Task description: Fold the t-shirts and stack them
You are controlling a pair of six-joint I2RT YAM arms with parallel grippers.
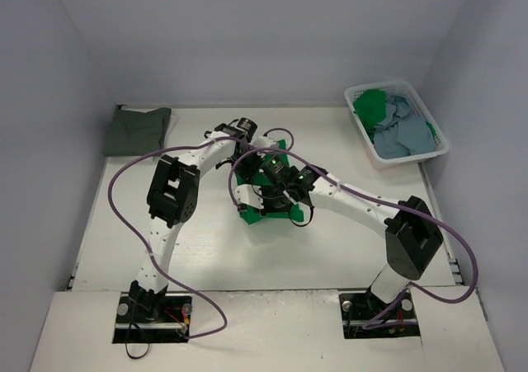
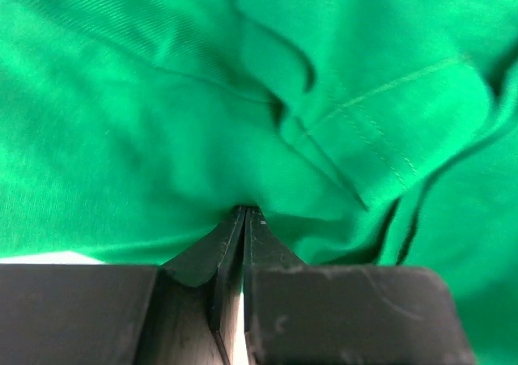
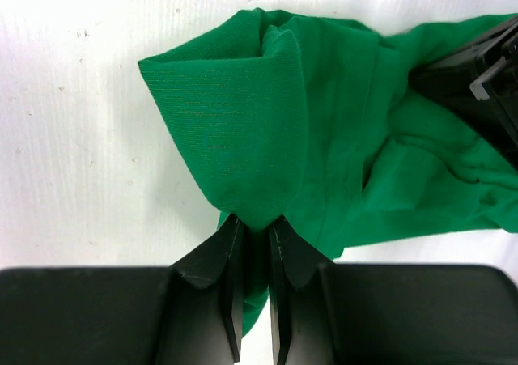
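Two hands on one green shirt (image 1: 250, 216), mid tabletop (image 1: 206, 256), both arms bent in over it so most of the cloth is hidden from above. Only bits of green stick out, at the near-left side and at the far side under the wrists. Left hand (image 2: 245, 211) is clenched, fingertips pressed together with a pinch of green cloth at the tips and wrinkles fanning out from the pinch. A hemmed edge with visible stitching lies just to the right of it in the left wrist view. Right hand (image 3: 257, 223) is grasping the same shirt, a folded point of cloth caught between the two fingers, jaws nearly together. The rest of the shirt is bunched up and spreads away to the right over the white surface, up against a black part of the other arm. Olive shirt (image 1: 138, 130) lies folded flat at the far-left corner, well apart from the arms. Basket (image 1: 381, 84) sits at the far-right corner, holding a second green shirt (image 1: 369, 104) at its far end and a crumpled blue shirt (image 1: 403, 133) filling the rest.
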